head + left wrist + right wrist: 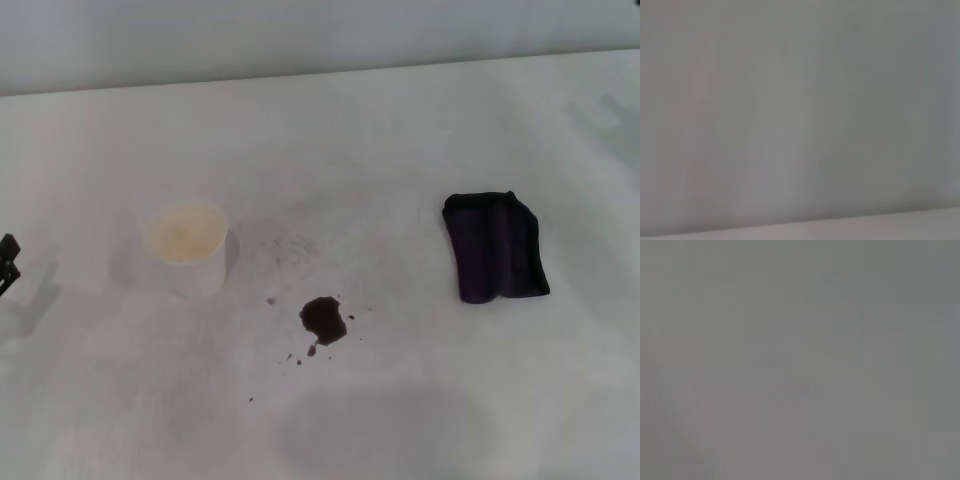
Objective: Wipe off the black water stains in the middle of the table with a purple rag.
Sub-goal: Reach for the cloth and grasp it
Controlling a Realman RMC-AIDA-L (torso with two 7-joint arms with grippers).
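Though folded flat on the broad white worktop (420,120), the soft dark purple rag (496,248) looks light, limp; pinch its raised fold. Left tool (8,262) state unclear, right unseen.

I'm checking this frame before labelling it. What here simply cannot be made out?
- Left gripper: head view, cut off by the edge; only a dark tip shows.
- Right gripper: in no view; its wrist view shows plain grey.
- Left wrist view: only a blank surface, none of the task's things.
- White cup contents: blurred, head view.
- Specks around the black water stains: too small to count.
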